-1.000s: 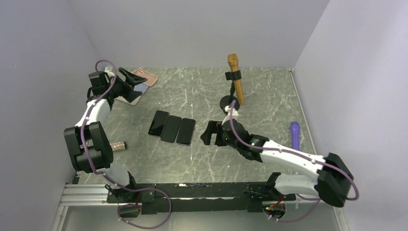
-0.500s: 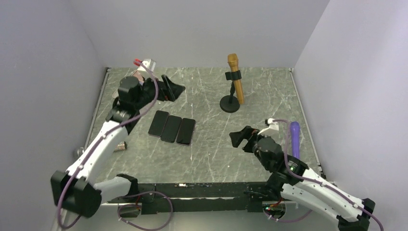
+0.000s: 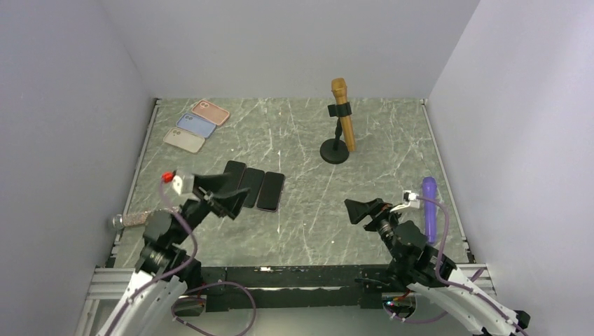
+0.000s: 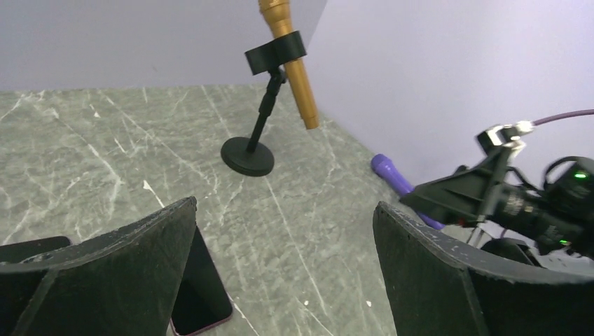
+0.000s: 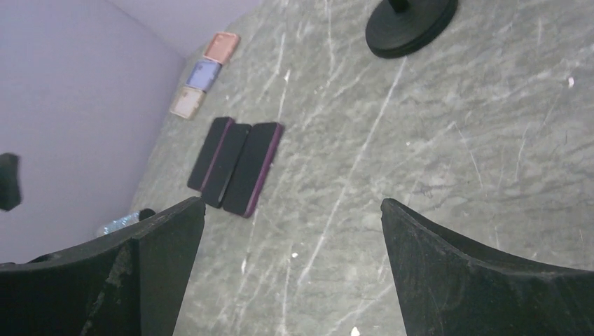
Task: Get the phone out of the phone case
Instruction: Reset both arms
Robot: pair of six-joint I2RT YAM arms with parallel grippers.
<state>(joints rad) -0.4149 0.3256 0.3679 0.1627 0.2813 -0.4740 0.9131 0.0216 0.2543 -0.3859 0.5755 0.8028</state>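
Note:
Three dark phones (image 3: 250, 187) lie side by side, screens up, mid-table; the right-hand one (image 5: 256, 168) shows a purple rim. Three phone cases lie in a row at the back left: pink (image 3: 211, 112), blue (image 3: 196, 125) and beige (image 3: 185, 139). Whether any holds a phone I cannot tell. My left gripper (image 3: 223, 192) hangs open and empty above the near-left end of the phone row; its wrist view shows one phone (image 4: 199, 287) beside the left finger. My right gripper (image 3: 365, 210) is open and empty above bare table, right of the phones (image 5: 238, 168).
A gold microphone (image 3: 343, 115) leans in a black stand (image 3: 335, 151) at the back centre. A purple microphone (image 3: 429, 206) lies by the right wall, close to my right arm. A silvery bottle-like thing (image 3: 133, 220) lies at the left edge.
The left arm has drawn back toward the near edge. The left gripper left the cases at the back left and rose as it moved over to the phones; the right withdrew from mid-table. Both stayed open.

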